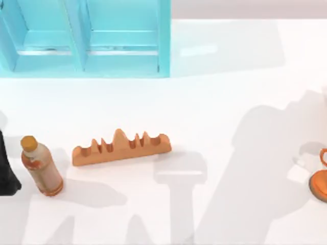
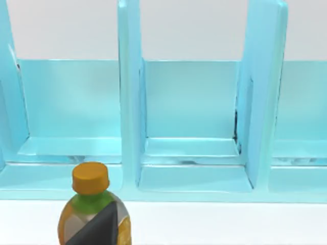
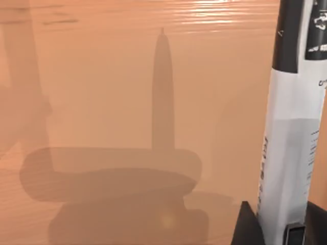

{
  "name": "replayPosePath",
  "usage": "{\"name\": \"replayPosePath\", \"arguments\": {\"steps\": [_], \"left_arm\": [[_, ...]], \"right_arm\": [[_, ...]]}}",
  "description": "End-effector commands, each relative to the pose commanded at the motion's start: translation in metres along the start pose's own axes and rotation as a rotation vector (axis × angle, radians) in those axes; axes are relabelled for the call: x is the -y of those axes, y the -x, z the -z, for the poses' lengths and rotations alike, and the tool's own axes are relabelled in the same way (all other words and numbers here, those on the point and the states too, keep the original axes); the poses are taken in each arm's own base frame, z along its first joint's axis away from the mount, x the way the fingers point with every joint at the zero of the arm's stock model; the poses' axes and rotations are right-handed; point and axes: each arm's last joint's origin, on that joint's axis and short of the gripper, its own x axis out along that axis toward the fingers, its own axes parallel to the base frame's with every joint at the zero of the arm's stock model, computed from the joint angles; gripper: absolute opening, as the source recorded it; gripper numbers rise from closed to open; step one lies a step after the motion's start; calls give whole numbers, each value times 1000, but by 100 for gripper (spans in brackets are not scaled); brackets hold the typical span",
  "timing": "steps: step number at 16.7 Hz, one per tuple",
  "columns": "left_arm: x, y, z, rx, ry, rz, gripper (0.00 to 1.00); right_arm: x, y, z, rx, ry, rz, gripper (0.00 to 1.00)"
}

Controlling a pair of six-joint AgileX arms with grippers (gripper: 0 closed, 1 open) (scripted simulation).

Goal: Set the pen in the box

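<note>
White desk [image 1: 230, 92], seen from above, with a pale blue box [image 1: 163, 35] of open compartments standing at its far left. My right hand [image 3: 280, 227] is clenched on the pen [image 3: 288, 143]. The pen's black barrel and grey-white printed band rise upright between the two dark fingers [image 3: 245, 224], and an orange grained surface close behind them carries the pen's shadow. The pen is thus in my grasp and not in the box.

My left hand [image 2: 99, 228] appears as a dark wedge, and I cannot tell whether it is clenched or released. Just ahead of it stands a bottle [image 2: 91, 204] with an orange cap, and the box's dividers [image 2: 130, 102] rise beyond. To that hand's right, past the bottle [image 1: 42, 166], lies the orange notched block [image 1: 120, 145], apart from both bottle and box.
</note>
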Motion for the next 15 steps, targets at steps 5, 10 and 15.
{"name": "replayPosePath", "arguments": {"steps": [5, 10, 15], "left_arm": [[0, 0, 0, 0, 0, 0, 100], [0, 0, 0, 0, 0, 0, 100], [0, 0, 0, 0, 0, 0, 100]], "right_arm": [[-6, -12, 13, 10, 10, 2, 0], [-3, -43, 24, 1, 5, 13, 0], [1, -60, 21, 0, -3, 0, 0]]}}
